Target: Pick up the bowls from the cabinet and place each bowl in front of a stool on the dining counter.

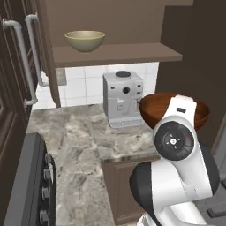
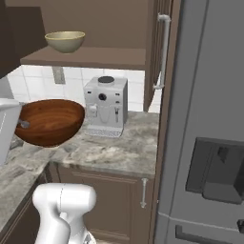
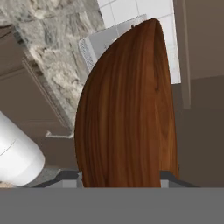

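1. Red-brown bowl (image 2: 47, 121) is off the shelf, hanging in the air in front of the marbled bench (image 2: 119, 150), well short of the coffee machine (image 2: 106, 106). No contact with the bench that I can see.
2. Pincer (image 3: 124, 177) is clenched on that bowl's rim. In the hand view its finger tips are hidden behind the bowl wall, but the bowl is clear of any support, so I judge it a firm hold.
3. Olive bowl (image 1: 84, 40) sits upright on the cabinet shelf (image 1: 117, 54), towards the shelf's left end as seen from the left base camera, untouched.
4. Step in hand, as I read it: carry the red-brown bowl away towards the dining counter. Doing it well:
   - keep the mouth level; a rim grasp lets a deep bowl swing
   - clear the coffee machine and the shelf's front edge before turning
   - slow base moves, no jerks
   - stay off the cabinet door handles (image 1: 22, 57)
5. Orientation: the bowl is round, no real long axis. Mouth faces up, tipped slightly; axis near vertical. Hand view sees it edge-on, wood grain running along the wall.
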Tool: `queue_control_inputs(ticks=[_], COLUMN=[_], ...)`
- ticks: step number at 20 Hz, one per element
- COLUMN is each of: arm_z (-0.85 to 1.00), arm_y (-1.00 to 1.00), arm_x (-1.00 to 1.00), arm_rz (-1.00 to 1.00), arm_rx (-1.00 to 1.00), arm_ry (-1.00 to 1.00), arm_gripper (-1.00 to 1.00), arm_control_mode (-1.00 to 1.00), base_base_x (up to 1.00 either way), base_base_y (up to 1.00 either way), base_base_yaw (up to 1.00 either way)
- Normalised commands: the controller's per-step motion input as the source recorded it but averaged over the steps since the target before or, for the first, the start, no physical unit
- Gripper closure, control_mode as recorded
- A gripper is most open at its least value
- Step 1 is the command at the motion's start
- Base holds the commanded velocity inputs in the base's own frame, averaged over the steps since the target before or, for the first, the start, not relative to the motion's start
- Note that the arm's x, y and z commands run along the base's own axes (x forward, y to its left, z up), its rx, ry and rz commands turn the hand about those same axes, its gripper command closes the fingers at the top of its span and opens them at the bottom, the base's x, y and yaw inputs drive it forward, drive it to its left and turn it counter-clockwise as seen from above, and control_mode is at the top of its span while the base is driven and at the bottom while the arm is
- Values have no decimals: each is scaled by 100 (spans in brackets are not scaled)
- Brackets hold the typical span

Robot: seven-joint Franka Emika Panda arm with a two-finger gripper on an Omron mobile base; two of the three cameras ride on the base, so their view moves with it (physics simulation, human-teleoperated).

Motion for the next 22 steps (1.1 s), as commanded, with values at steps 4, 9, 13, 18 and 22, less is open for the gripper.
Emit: queue_control_inputs(ticks=[4, 9, 13, 18, 22], arm_z=[0, 0, 0, 0, 0], arm_y=[0, 0, 0, 0, 0], arm_x=[0, 0, 0, 0, 0], arm_rz=[0, 0, 0, 0, 0], arm_rx=[0, 0, 0, 0, 0], arm_ry=[0, 0, 0, 0, 0], arm_gripper=[100, 100, 100, 100, 100], arm_control_mode=[100, 100, 100, 100, 100], base_base_x=[-86, -84, -78, -57, -28], base_base_y=[-15, -34, -64, -88, -100], base_base_yaw=[-12, -15, -33, -48, -57])
